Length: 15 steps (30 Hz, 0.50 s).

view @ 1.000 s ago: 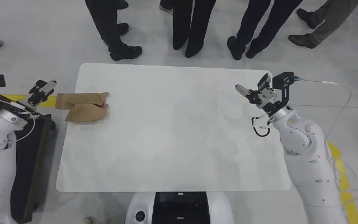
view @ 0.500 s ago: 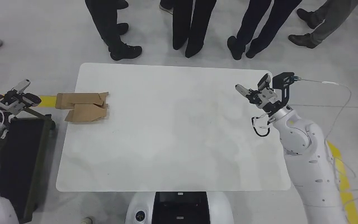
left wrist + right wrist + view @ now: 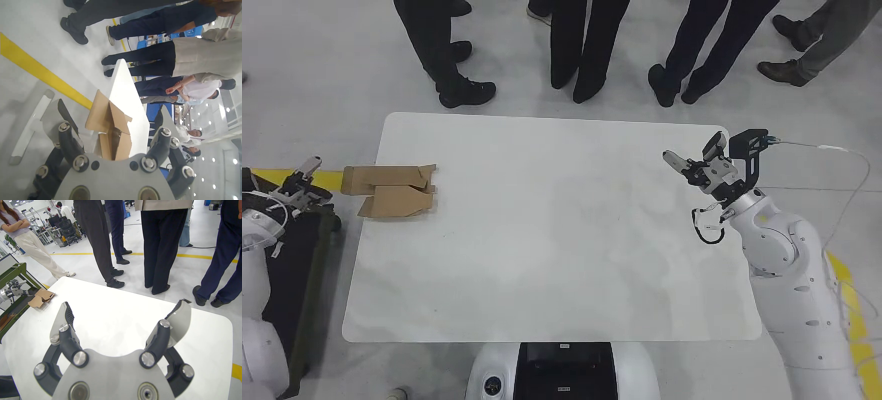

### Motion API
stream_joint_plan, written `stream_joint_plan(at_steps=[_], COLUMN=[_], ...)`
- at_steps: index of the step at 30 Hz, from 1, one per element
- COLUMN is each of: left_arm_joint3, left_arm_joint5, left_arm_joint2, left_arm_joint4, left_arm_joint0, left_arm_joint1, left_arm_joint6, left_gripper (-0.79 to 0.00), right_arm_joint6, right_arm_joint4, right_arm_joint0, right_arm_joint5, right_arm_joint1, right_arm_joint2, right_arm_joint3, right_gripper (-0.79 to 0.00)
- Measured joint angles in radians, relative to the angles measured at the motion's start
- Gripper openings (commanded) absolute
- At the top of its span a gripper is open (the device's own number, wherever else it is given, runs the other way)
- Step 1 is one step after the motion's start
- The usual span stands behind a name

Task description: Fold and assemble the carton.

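Above table, right pincer spread wide

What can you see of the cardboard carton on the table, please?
The carton is brown corrugated cardboard, not yet assembled: a mostly flattened blank with notched flaps, some slightly lifted. It lies on the white table at the edge on the left arm's side, one end overhanging. Only the table touches it.

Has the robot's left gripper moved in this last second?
Yes. The left gripper swung away from the flat brown cardboard carton, then came partway back toward it.
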Motion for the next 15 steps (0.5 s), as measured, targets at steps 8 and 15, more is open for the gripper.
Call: stream_joint_plan(at_steps=[8, 15], left_arm_joint3=[0.080, 0.092], left_arm_joint5=[0.028, 0.033], left_arm_joint2=[0.053, 0.072], left_arm_joint4=[0.043, 0.031], left_arm_joint0=[-0.030, -0.042], left_arm_joint1=[-0.031, -0.054], left_arm_joint6=[0.062, 0.050], left_gripper=[0.000, 0.000], right_arm_joint6=[0.000, 0.000], right_arm_joint4=[0.000, 0.000], right_arm_joint0=[0.000, 0.000], right_arm_joint5=[0.000, 0.000], right_arm_joint1=[0.000, 0.000], right_arm_joint2=[0.000, 0.000], right_arm_joint3=[0.000, 0.000], right_gripper=[0.000, 0.000])
